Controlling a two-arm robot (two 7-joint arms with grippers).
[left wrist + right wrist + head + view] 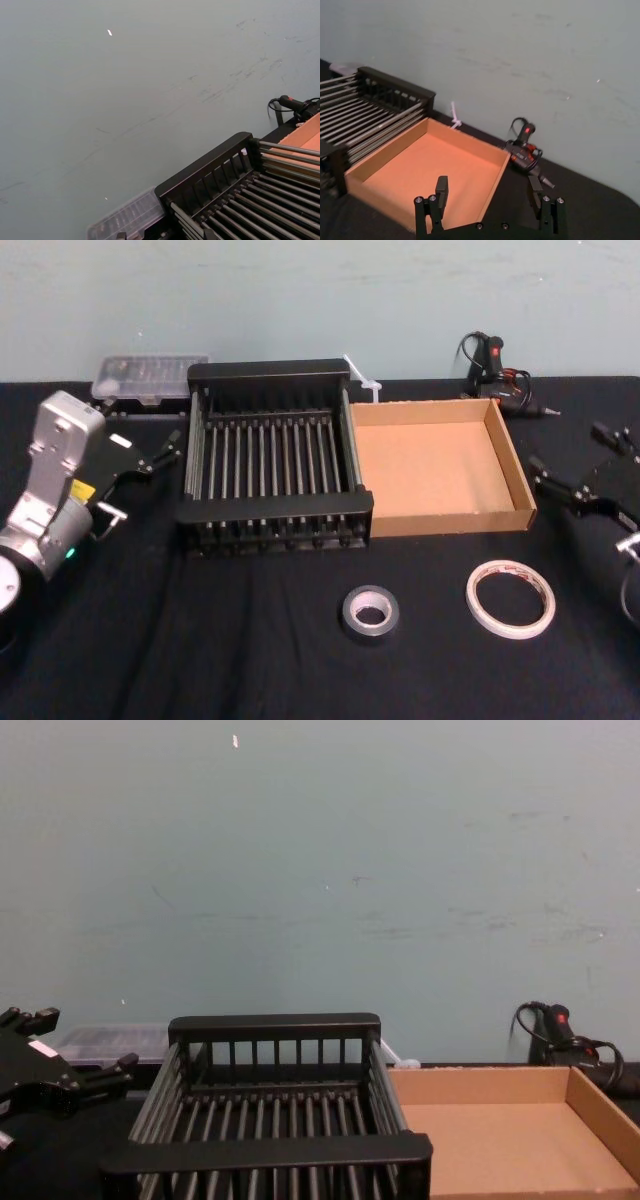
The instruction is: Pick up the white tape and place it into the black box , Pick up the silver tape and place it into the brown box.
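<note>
The white tape [510, 598] lies flat on the black cloth at the front right. To its left lies the smaller silver tape [370, 612], also flat. Behind them stand the black box [270, 508], a slatted basket with nothing in it, and the brown box [505, 455] pressed against its right side, also with nothing inside. My left gripper [165, 452] hovers open beside the basket's left wall and shows again in the chest view [85, 1040]. My right gripper [570, 448] hangs open to the right of the brown box [425, 170], its fingers [441, 187] wide apart around nothing.
A clear plastic case [150, 375] sits behind the basket at the back left. A black and red corded tool [490, 365] lies at the back right by the wall, and a white tie [362, 378] pokes up behind the boxes. Bare cloth stretches along the front left.
</note>
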